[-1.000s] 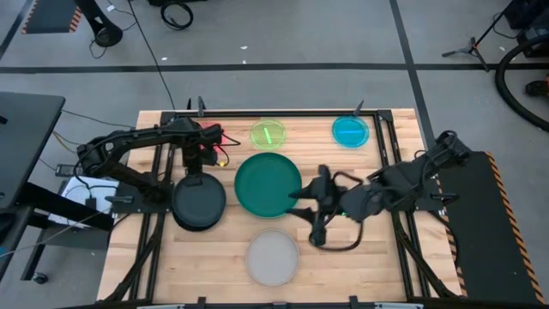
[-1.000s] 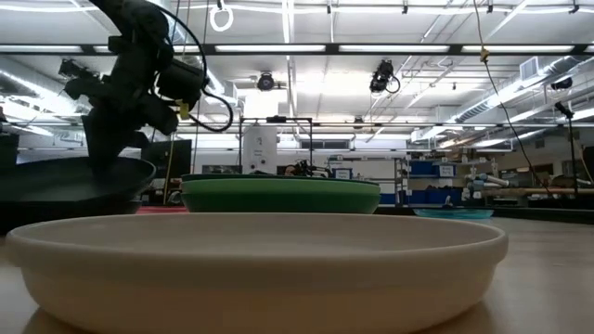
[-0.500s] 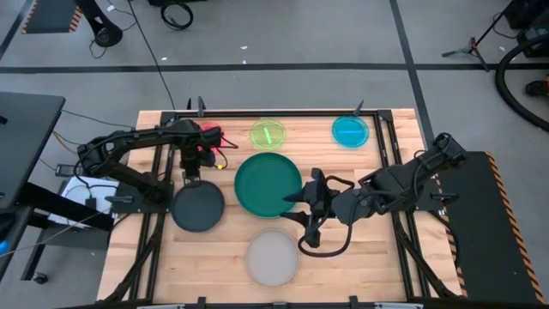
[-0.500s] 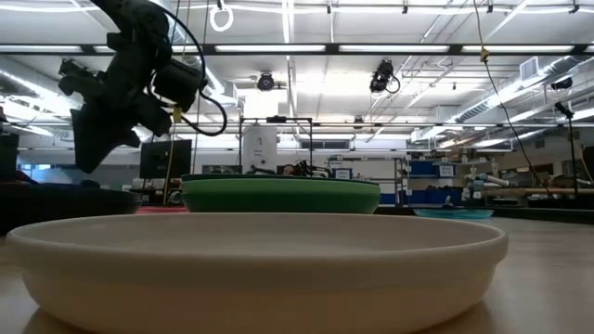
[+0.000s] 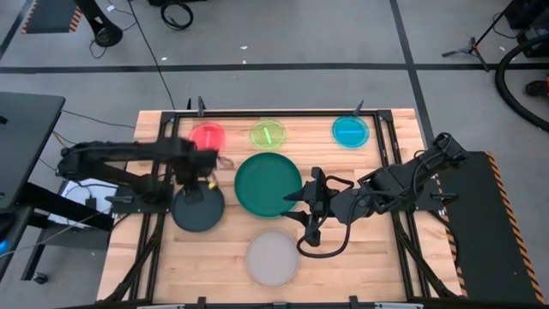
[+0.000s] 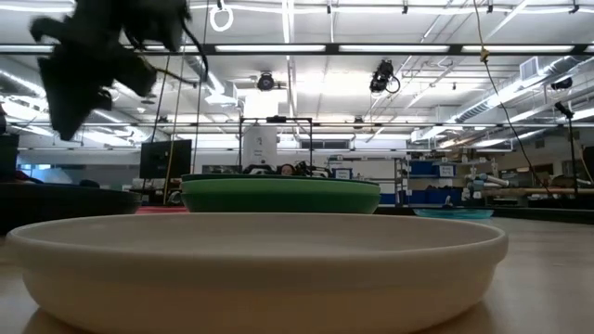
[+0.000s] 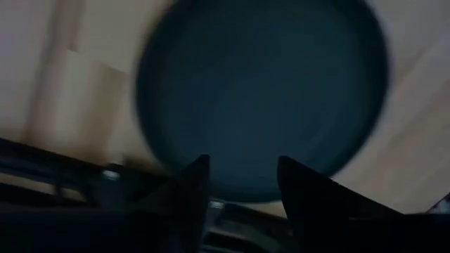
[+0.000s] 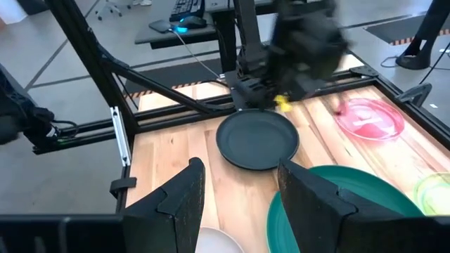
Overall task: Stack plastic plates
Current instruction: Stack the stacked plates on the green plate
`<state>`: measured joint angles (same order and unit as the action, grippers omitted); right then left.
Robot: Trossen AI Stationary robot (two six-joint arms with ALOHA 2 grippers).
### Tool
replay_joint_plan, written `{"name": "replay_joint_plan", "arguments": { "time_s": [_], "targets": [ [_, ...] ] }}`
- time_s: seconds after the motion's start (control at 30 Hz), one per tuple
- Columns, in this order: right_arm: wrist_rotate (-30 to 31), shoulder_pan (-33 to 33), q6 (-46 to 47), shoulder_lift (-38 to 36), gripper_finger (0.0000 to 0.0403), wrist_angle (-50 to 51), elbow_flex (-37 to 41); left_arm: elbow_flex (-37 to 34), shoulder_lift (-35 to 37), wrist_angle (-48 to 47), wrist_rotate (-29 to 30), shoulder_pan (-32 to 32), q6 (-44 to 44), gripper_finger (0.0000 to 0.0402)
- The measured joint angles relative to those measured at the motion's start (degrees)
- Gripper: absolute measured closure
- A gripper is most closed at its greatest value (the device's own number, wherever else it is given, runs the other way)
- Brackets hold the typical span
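Note:
A black plate [image 5: 198,209] lies flat on the table at the left, with my left gripper [image 5: 196,178] open just above its far edge, touching nothing; in the left wrist view the plate [image 7: 267,91] fills the picture beyond the spread fingers. The large green plate [image 5: 268,184] sits mid-table. A pale grey plate [image 5: 273,256] lies near the front edge. Small red [image 5: 207,136], yellow-green [image 5: 268,134] and blue [image 5: 350,130] plates line the far edge. My right gripper [image 5: 298,210] hovers open at the green plate's near right rim.
Dark metal frame rails [image 5: 154,219] run along the table's left and right sides and the far edge. Bare wood [image 5: 360,257] lies at the near right. In the low view the pale grey plate [image 6: 260,260] fills the foreground, with the green plate [image 6: 278,195] behind it.
My left gripper has opened and let go of the black plate, which was tilted and now lies flat on the table. The gripper has then risen and swung toward the table's near edge, uncovering the red plate. My right gripper has edged slightly toward the table's left.

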<state>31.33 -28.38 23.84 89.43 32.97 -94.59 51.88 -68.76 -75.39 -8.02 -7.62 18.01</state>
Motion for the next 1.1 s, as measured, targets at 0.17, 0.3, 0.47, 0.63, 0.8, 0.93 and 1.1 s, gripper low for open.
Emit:
{"name": "replay_joint_plan", "arguments": {
  "time_s": [0.17,0.3,0.47,0.63,0.8,0.93,1.1],
  "targets": [
    [0.42,0.32,-0.25,0.0,0.0215,0.11,0.0,0.0,1.37,5.01,4.58,18.68,23.07,0.0232],
    [0.33,0.99,-0.49,0.0,0.0215,0.09,0.0,0.0,-0.09,10.84,8.57,30.88,37.25,0.0232],
    [0.11,1.53,-1.54,-0.02,0.0215,0.09,0.0,0.0,-3.66,18.62,17.81,43.75,45.47,0.0232],
    [-0.04,1.53,-0.31,-0.02,0.0215,0.02,0.0,0.0,-8.56,22.32,30.16,54.6,50.6,0.0232],
    [-0.04,-0.07,1.57,-0.02,0.0215,0.09,0.0,0.0,-13.68,23.26,32.8,59.57,53.62,0.0223],
    [0.87,-1.44,1.95,0.07,0.0215,0.1,0.0,-0.01,-17.33,25.33,32.81,60.88,53.43,0.0188],
    [2.16,-3.66,4.74,0.31,0.0215,0.22,0.0,-0.02,-20.1,24.51,32.29,60.81,54.5,0.0138]
  ]
}}
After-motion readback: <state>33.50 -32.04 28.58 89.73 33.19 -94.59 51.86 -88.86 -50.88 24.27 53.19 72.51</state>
